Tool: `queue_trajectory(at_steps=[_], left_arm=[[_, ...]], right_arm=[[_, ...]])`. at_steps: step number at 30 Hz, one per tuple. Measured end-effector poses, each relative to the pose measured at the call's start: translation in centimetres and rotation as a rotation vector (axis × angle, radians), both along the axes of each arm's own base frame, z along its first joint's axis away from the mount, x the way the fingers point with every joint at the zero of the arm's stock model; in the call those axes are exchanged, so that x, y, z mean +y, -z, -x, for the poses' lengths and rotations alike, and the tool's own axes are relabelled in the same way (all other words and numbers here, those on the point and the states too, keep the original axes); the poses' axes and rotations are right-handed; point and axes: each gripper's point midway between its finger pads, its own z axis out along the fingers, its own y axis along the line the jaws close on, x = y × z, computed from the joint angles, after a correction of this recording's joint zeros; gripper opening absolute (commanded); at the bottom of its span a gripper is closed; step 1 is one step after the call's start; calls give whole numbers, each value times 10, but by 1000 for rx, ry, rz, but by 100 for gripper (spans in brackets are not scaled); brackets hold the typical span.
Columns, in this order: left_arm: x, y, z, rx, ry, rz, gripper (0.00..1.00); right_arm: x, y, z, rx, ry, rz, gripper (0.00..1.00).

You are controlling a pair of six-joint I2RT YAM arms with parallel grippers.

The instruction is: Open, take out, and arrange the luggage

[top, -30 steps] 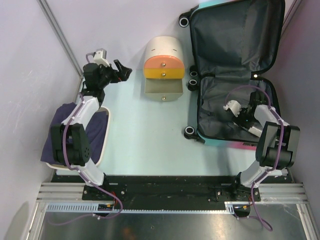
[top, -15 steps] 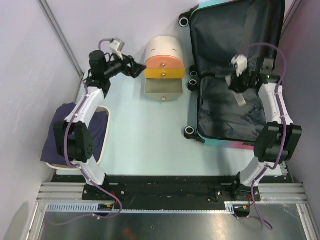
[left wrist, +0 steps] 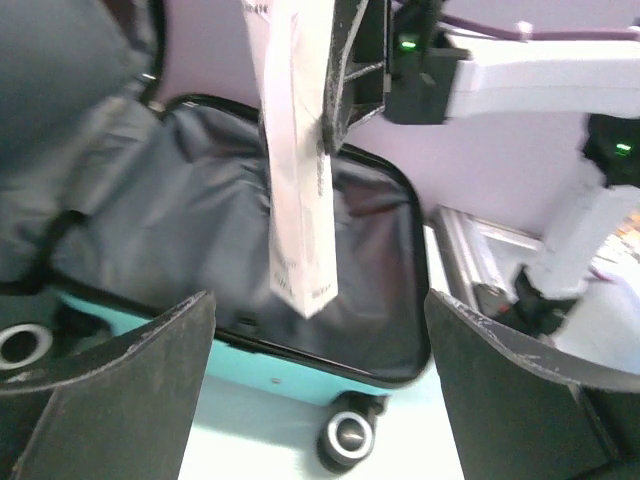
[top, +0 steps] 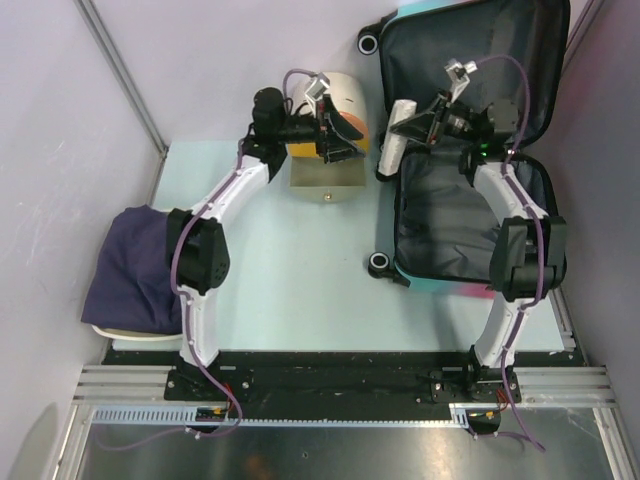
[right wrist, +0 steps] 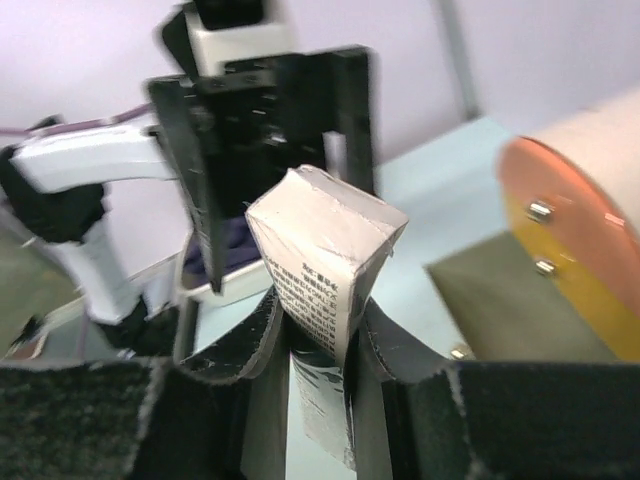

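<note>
The luggage (top: 470, 215) lies open at the right, its lid (top: 470, 60) standing up behind the base, dark grey lining showing in both halves. My right gripper (top: 422, 120) is shut on a long white printed carton (top: 398, 128) and holds it in the air over the luggage's left edge. In the right wrist view the carton (right wrist: 325, 255) is pinched between my right gripper's (right wrist: 320, 318) pads. My left gripper (top: 340, 138) is open beside the drawer box, facing the carton. In the left wrist view the carton (left wrist: 295, 170) hangs ahead of my left gripper (left wrist: 320, 390), not touching it.
A cream cylindrical box (top: 328, 125) with orange drawers stands left of the luggage, its bottom drawer pulled out. A navy cloth (top: 135, 275) fills a white tray at the left edge. Luggage wheels (top: 380, 263) stick out to the left. Walls close both sides.
My right gripper closed on the white carton in the luggage base, lifted it and carried it left. My left arm swung right to the drawer box.
</note>
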Motion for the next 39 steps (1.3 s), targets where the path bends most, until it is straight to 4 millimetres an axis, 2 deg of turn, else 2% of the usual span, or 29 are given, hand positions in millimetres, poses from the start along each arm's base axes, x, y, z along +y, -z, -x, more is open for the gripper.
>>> queue_trajectory(at_steps=[3, 6, 10, 19, 23, 26, 29, 31, 34, 35, 36, 37, 38, 39], left_arm=[[-13, 1, 19, 46, 110, 6, 90], [-12, -2, 32, 51, 183, 4, 90], [-8, -3, 46, 29, 254, -3, 88], [-11, -4, 69, 17, 327, -13, 82], [-14, -6, 72, 17, 334, -11, 82], [-15, -8, 74, 26, 336, -9, 77], [-16, -12, 75, 37, 332, -1, 68], [-17, -15, 76, 49, 327, 11, 58], [-17, -20, 79, 69, 324, 32, 45], [-16, -21, 78, 78, 317, 39, 41], [-15, -21, 77, 80, 312, 45, 29], [-15, -21, 77, 82, 308, 51, 22], [-14, -20, 77, 94, 306, 51, 15], [-14, -20, 75, 96, 299, 55, 1]], right_arm=[[31, -12, 26, -41, -157, -16, 25], [54, -24, 56, -65, -283, -7, 25], [65, -30, 81, -48, -368, 10, 24], [68, -23, 92, 15, -411, 30, 24], [70, -23, 93, 18, -416, 30, 25], [72, -23, 95, 18, -421, 30, 25], [73, -23, 96, 16, -427, 30, 26], [73, -22, 96, 15, -427, 30, 27], [74, -22, 96, 16, -427, 30, 36], [73, -22, 96, 16, -426, 30, 43], [73, -22, 95, 16, -425, 30, 48], [71, -22, 94, 15, -419, 30, 56], [70, -22, 94, 16, -418, 30, 67], [70, -22, 93, 18, -417, 30, 70]])
